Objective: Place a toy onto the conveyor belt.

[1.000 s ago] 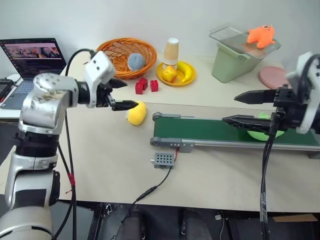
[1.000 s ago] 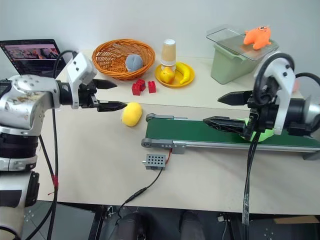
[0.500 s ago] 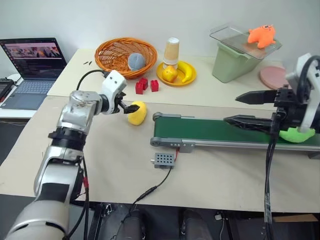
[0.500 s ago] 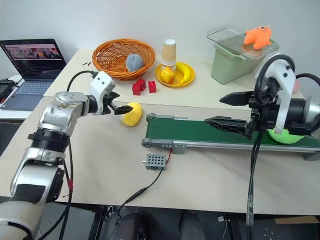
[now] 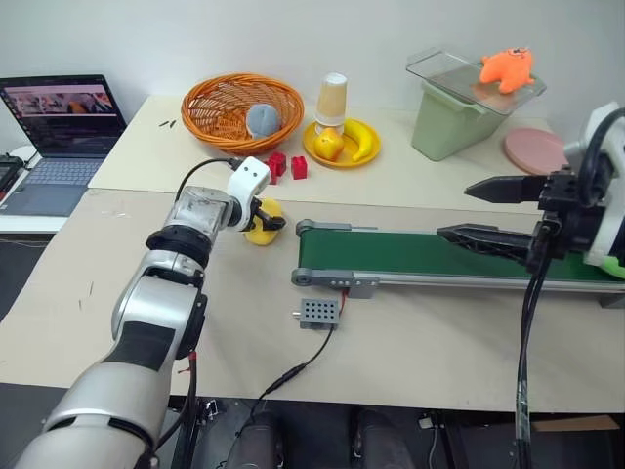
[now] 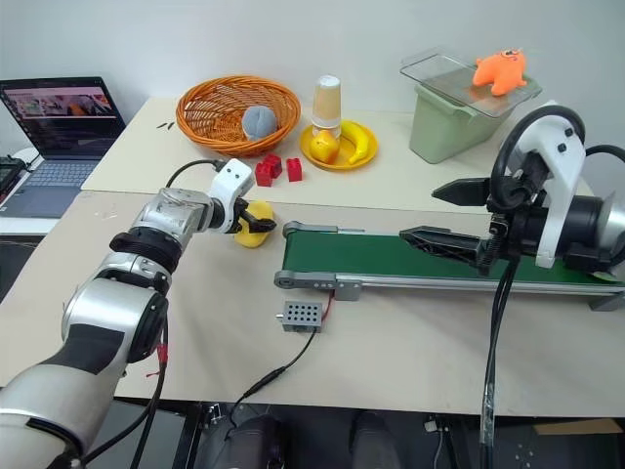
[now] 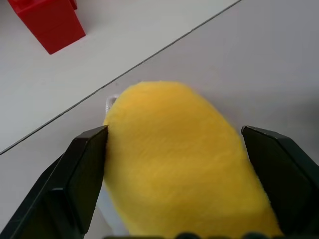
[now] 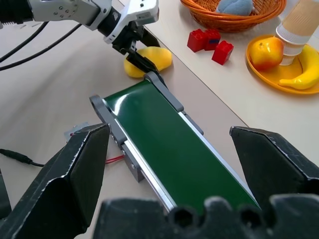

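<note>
The left end effector [image 7: 172, 184] is spread wide, its fingers [image 7: 84, 169] straddling the yellow plush toy [image 7: 174, 159] lying on the bench [image 5: 195, 322] just beside the conveyor belt's [image 5: 420, 256] rounded end. Close squarely across its middle before lifting. The right end effector [image 5: 483, 210] hovers released above the belt.

Even bright indoor light, soft shadows on table [image 5: 410, 342]; yellow plush toy [image 7: 179, 164] slightly soft up close.
</note>
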You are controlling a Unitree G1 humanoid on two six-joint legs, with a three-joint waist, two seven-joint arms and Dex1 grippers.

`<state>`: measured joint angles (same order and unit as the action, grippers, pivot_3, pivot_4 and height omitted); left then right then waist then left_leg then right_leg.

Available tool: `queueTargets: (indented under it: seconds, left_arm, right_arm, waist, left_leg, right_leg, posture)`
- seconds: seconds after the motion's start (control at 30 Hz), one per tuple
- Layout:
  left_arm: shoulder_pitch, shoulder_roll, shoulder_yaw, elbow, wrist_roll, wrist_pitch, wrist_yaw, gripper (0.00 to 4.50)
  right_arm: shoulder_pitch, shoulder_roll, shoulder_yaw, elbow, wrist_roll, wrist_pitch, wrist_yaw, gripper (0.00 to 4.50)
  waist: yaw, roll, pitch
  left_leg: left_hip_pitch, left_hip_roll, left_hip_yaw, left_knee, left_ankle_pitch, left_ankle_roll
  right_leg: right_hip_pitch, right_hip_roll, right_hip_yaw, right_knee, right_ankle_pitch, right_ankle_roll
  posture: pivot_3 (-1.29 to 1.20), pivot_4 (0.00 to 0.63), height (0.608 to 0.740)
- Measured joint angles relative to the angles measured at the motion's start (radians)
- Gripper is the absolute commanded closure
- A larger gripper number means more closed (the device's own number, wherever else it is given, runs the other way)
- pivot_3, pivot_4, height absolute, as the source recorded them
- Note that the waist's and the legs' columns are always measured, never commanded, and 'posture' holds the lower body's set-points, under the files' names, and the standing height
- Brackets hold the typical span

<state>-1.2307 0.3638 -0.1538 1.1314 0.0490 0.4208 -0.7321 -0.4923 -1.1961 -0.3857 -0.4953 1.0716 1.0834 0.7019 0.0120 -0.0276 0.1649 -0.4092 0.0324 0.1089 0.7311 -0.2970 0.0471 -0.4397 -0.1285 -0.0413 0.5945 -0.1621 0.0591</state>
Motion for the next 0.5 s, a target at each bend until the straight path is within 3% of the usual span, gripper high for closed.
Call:
queueTargets:
  seconds: [0.07,0.2,0.3,0.5]
  left_arm:
    - [-0.008,-0.007,0.010,0.021,0.001,-0.005,0.007,1.06]
    - [-0.013,-0.012,0.033,0.034,0.001,-0.007,0.016,2.59]
    - [-0.015,-0.012,0.054,0.039,0.000,-0.007,0.022,3.44]
    - [-0.015,-0.002,0.076,0.031,-0.005,0.004,0.013,3.44]
  right_arm:
    - [0.000,0.000,-0.002,-0.003,0.009,0.002,-0.010,0.00]
    - [0.010,0.000,-0.022,-0.005,0.011,0.002,-0.013,0.00]
    - [0.032,0.000,-0.023,-0.004,0.009,0.002,-0.007,0.00]
    - [0.039,0.000,-0.024,-0.004,0.006,0.001,0.006,0.00]
  waist:
    - [0.000,0.000,0.000]
    - [0.001,0.000,0.000]
    - [0.002,0.000,0.000]
    - [0.001,0.000,0.000]
  left_leg:
    - [0.000,0.000,0.000,0.000,0.000,0.000]
    - [0.000,0.000,0.000,0.000,0.000,0.000]
    - [0.000,0.000,0.000,0.000,0.000,0.000]
    - [0.000,0.000,0.000,0.000,0.000,0.000]
  right_leg:
    - [0.000,0.000,0.000,0.000,0.000,0.000]
    - [0.000,0.000,0.000,0.000,0.000,0.000]
    - [0.000,0.000,0.000,0.000,0.000,0.000]
    - [0.000,0.000,0.000,0.000,0.000,0.000]
  posture:
    - [0.00,0.150,0.739]
    - [0.00,0.150,0.739]
    - [0.00,0.150,0.739]
    - [0.00,0.150,0.739]
